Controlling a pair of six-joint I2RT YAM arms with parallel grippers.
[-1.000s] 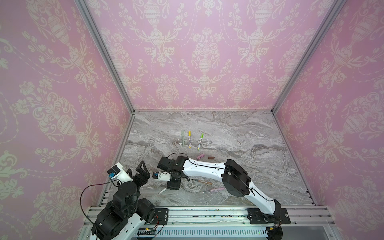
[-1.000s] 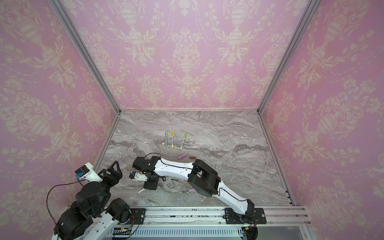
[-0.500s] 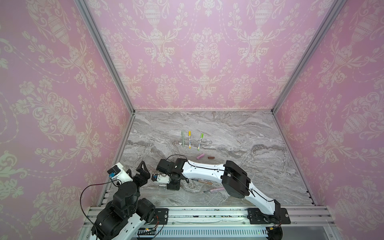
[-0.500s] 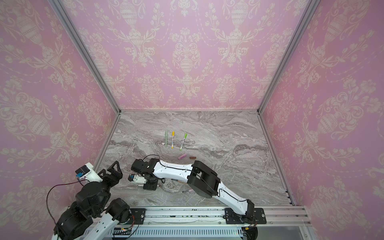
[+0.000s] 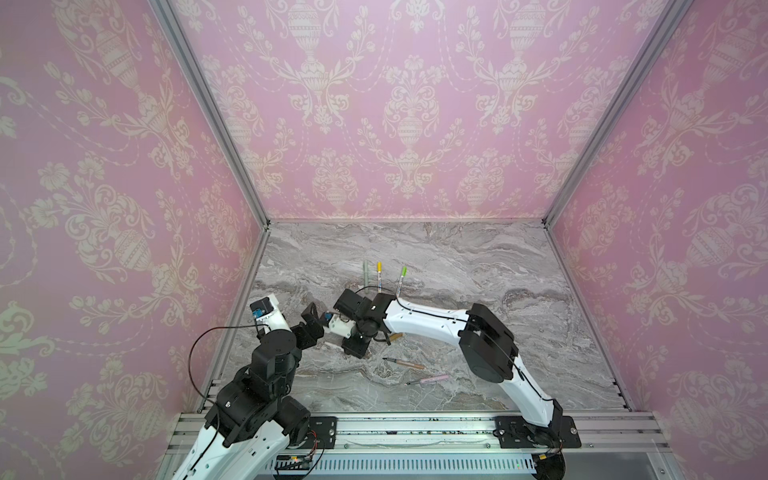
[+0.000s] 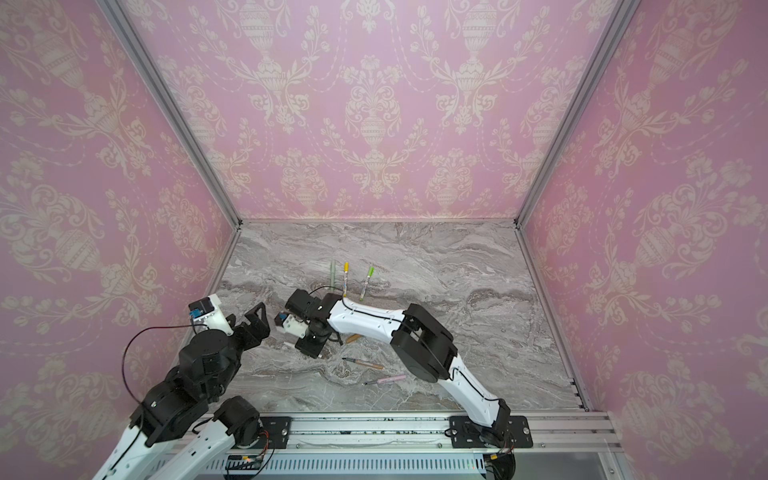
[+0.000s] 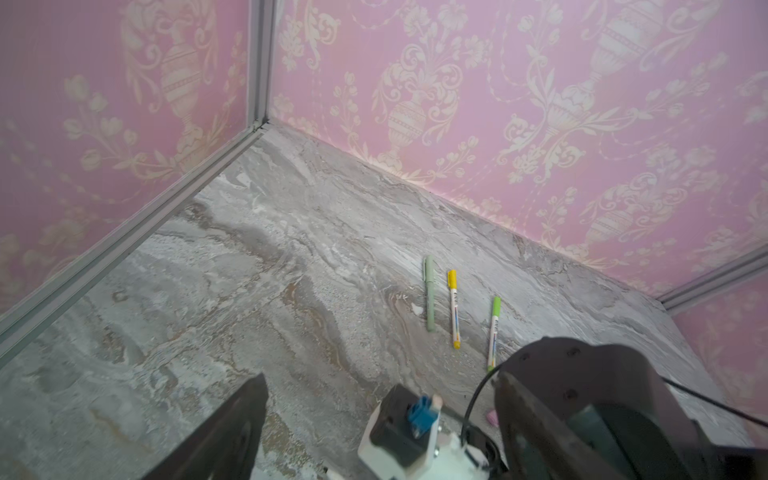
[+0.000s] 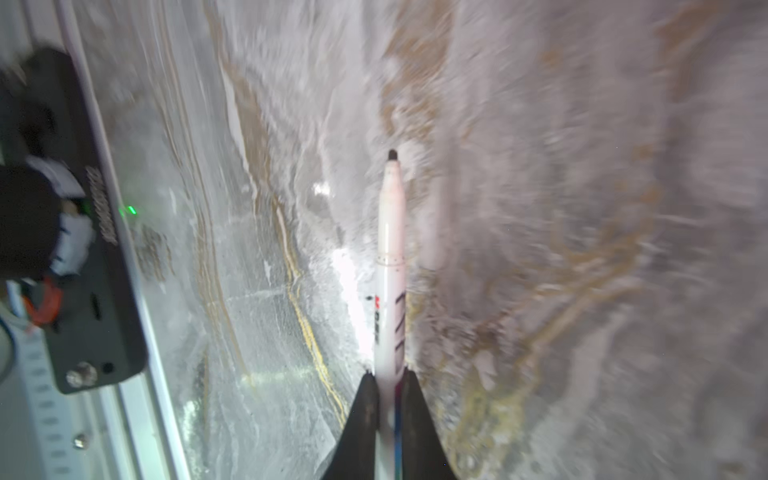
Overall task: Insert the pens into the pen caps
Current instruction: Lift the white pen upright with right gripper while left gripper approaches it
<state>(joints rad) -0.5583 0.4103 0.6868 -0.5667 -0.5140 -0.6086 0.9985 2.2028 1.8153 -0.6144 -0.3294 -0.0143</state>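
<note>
Pens and caps share a grey marbled desk [image 5: 457, 257], boxed in by pink patterned walls [image 5: 415, 124]. The white right arm [image 5: 424, 324] reaches across the middle. Its jaws are pressed onto a white-barrelled printed pen [image 8: 390, 257], pinched low on the barrel, the dark tip pointing away from them. In both top views that pen is only partly hidden under the wrist, its front part sticking out to the left, and in the right wrist view the desk behind it is smeared by blur. The black-and-white left arm [image 5: 266, 357] holds its jaws spread and empty just beside the right wrist. Only two dark fingers [image 7: 232, 432] show, cut off by the picture's edge.

Beyond both sets of jaws lie three capped pens in a row: a sage-green pen [image 5: 365, 272], a yellow-capped white pen [image 5: 379, 276] and a lime-capped white pen [image 5: 401, 278]. Nearer the rail than the right jaws lie an uncapped tan pen [image 5: 403, 363] and an uncapped pink pen [image 5: 430, 379], apart. A short tan cap [image 5: 397, 337] pokes out from under the right arm, partly covered. A pink cap [image 7: 492, 417] shows only as a sliver behind a left finger.
</note>
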